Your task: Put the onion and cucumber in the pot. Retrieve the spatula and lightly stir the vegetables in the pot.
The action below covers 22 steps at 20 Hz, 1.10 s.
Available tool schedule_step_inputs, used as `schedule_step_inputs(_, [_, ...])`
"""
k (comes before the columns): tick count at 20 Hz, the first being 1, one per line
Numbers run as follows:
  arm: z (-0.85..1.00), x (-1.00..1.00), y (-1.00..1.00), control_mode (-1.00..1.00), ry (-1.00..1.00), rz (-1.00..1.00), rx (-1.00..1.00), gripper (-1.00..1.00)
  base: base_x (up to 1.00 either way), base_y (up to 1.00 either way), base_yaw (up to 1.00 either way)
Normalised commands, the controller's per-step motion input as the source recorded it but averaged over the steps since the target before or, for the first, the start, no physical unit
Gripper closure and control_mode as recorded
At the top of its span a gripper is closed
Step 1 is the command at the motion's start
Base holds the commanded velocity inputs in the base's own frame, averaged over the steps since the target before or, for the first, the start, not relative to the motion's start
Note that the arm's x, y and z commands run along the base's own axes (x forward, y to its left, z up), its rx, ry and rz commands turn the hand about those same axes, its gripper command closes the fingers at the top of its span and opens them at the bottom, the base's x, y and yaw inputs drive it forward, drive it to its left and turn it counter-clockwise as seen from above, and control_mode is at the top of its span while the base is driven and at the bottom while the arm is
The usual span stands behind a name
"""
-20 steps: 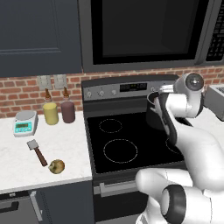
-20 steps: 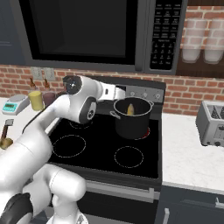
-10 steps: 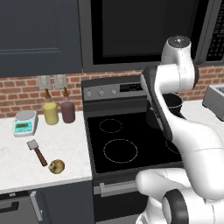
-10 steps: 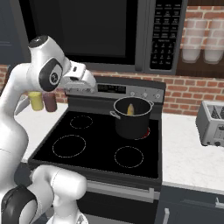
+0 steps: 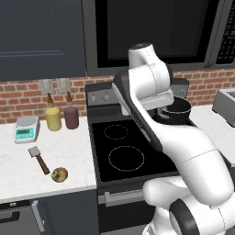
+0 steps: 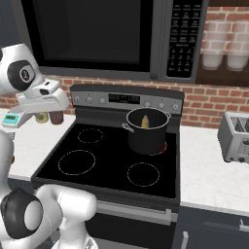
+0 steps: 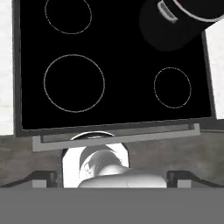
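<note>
Left base view: onion [image 5: 59,174] sits on the white counter [image 5: 18,170] left of the stove, near the front edge. Spatula [image 5: 38,159] lies just beside it, towards the wall, grey blade pointing back, brown handle angled toward the onion; cannot tell whether they touch. Pot [image 5: 178,110] on the stove's back right burner, partly hidden by the white arm. Yellow jar [image 5: 53,119], dark jar [image 5: 71,116] and a small scale [image 5: 25,128] stand at the brick wall.

Right base view: pot [image 6: 146,130] upright on the black cooktop [image 6: 104,158], a yellowish-green cucumber [image 6: 145,121] standing inside it. Gripper [image 6: 61,97] is raised over the stove's left edge, well apart from the pot, holding nothing. Toaster [image 6: 235,137] on the right counter.

Hand view: looks down on the cooktop, pot [image 7: 175,24] at upper right. Fingertips [image 7: 43,178] stand wide apart at the bottom corners, nothing between them.
</note>
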Motion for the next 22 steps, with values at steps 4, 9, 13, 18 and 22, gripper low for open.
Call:
schedule_step_inputs(4, [-0.95, -0.28, 0.90, -1.00, 0.28, 0.02, 0.01, -1.00, 0.00, 0.00, 0.00])
schedule_step_inputs(9, [-0.99, -0.03, 0.89, -1.00, 0.17, 0.09, 0.05, -1.00, 0.00, 0.00, 0.00])
schedule_step_inputs(13, [-0.76, 0.00, 0.93, -1.00, 0.06, 0.12, 0.00, -1.00, 0.00, 0.00, 0.00])
schedule_step_inputs(18, [-0.48, 0.00, 0.83, -1.00, 0.01, 0.15, 0.00, -1.00, 0.00, 0.00, 0.00])
schedule_step_inputs(22, [-0.40, 0.00, 0.68, -1.00, 0.00, 0.17, 0.00, -1.00, 0.00, 0.00, 0.00])
